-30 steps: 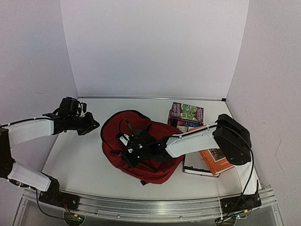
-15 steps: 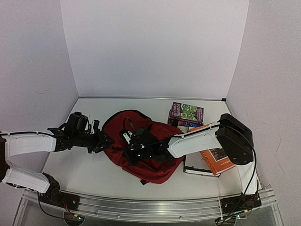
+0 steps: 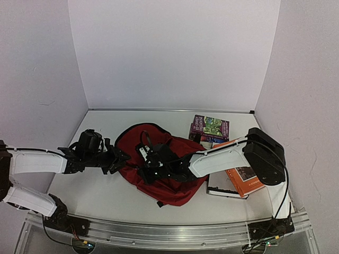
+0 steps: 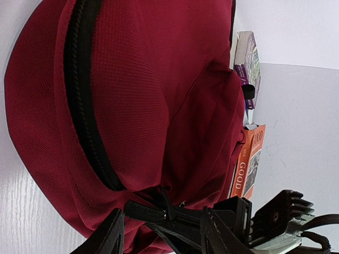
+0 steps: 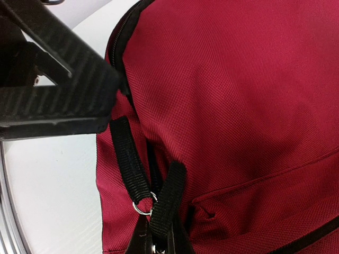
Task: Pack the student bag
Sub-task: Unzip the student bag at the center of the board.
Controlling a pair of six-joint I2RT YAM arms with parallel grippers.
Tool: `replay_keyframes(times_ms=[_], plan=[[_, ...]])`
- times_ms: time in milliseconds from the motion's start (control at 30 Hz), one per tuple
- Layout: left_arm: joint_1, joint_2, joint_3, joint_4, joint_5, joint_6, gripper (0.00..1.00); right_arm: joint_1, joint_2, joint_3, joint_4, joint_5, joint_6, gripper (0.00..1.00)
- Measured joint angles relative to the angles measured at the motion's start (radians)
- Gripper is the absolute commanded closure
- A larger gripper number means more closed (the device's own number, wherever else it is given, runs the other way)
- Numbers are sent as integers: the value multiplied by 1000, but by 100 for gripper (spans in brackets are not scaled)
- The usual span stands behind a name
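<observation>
The dark-red student bag (image 3: 172, 169) lies flat mid-table, its black zipper (image 4: 85, 106) running along the left edge. My right gripper (image 3: 150, 166) rests on the bag and is shut on a black zipper pull strap (image 5: 168, 201) joined by a small metal ring (image 5: 142, 203). My left gripper (image 3: 119, 158) is open at the bag's left edge. Its two fingers (image 4: 110, 238) stand either side of a second black pull strap (image 4: 145, 211), close to the right gripper. One left finger (image 5: 58, 90) shows in the right wrist view.
A purple-covered book (image 3: 210, 127) lies behind the bag on the right. An orange book (image 3: 244, 181) lies on a white book (image 3: 220, 186) right of the bag, under my right arm. The orange spine also shows in the left wrist view (image 4: 244, 169).
My left arm has swung right and lower, from well left of the bag to its left edge beside the right gripper. The right gripper has kept its hold and barely moved.
</observation>
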Motion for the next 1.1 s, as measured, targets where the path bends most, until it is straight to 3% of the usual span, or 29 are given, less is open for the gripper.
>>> replay_keyframes(times_ms=[300,633,767,1100], plan=[[0,89,0,62,-6,-38,57,0,0,0,4,3,10,100],[0,151,2,116,-6,-67,83,0,0,-11,21,3,16,100],[0,171,3,134,-8,-78,99,0,-1,-13,23,3,17,100],[-4,179,23,122,-28,-45,100,0,-26,-48,54,8,27,100]])
